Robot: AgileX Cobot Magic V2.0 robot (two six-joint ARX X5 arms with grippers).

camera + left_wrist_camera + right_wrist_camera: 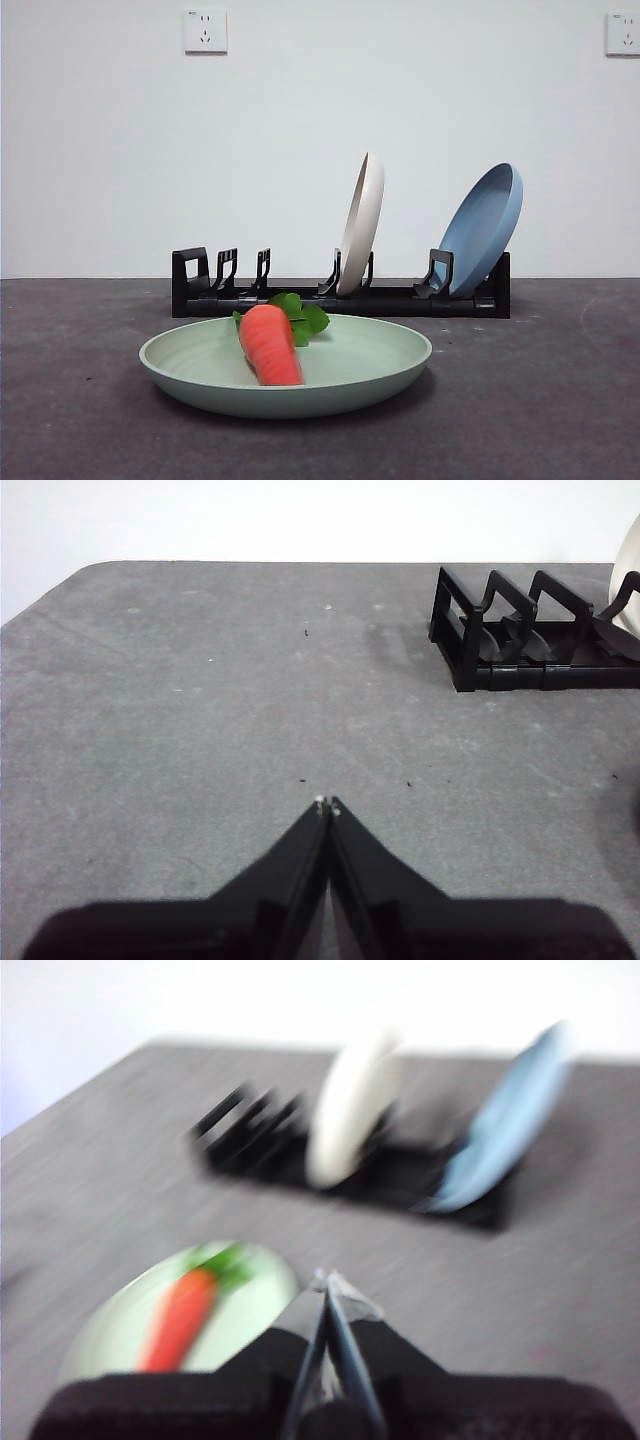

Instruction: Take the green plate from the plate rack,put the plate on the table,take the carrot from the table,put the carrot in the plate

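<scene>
Plate rack stands at the back of the table w/ the cream plate & blue plate upright in it. Green plate lies flat in front, apart from the rack. Carrot rests in it, leaves toward the rack. Looks done. Right gripper pinched closed, empty, near the plate; left gripper closed, empty, over bare table. Best finish: keep both clear, don't nudge the plate.
</scene>
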